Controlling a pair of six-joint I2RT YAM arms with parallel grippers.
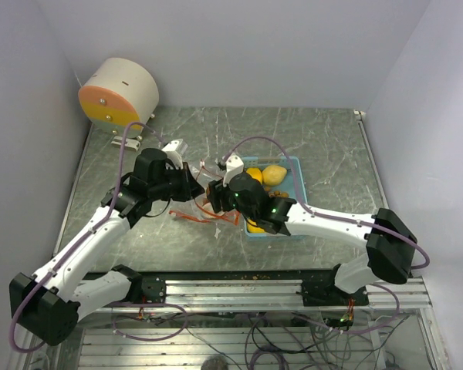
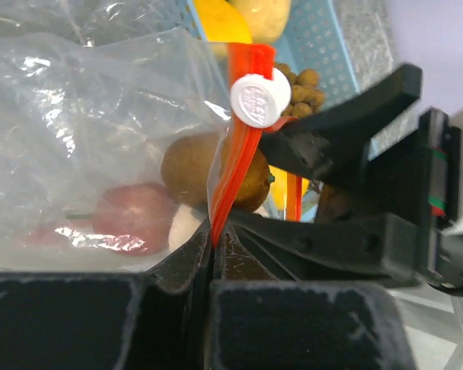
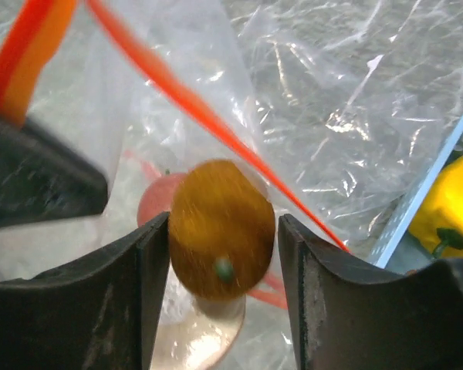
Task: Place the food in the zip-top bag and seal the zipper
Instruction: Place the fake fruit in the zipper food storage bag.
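The clear zip-top bag (image 2: 69, 116) lies left of the light blue tray (image 1: 295, 176). My left gripper (image 2: 214, 240) is shut on the bag's orange zipper strip (image 2: 235, 166), just below the white slider (image 2: 258, 99), and holds the mouth up. In the bag are a dark red apple (image 2: 131, 216) and an orange fruit (image 2: 189, 166). My right gripper (image 3: 224, 225) is open over the bag mouth. The orange fruit (image 3: 220, 231) is blurred between its fingers. Yellow fruits (image 1: 274, 174) and a cluster of brown balls (image 2: 302, 89) stay in the tray.
A round cream and orange drum (image 1: 119, 92) stands at the back left of the grey marbled table (image 1: 324, 146). The two grippers are close together at the bag (image 1: 204, 202). White walls enclose the table on three sides.
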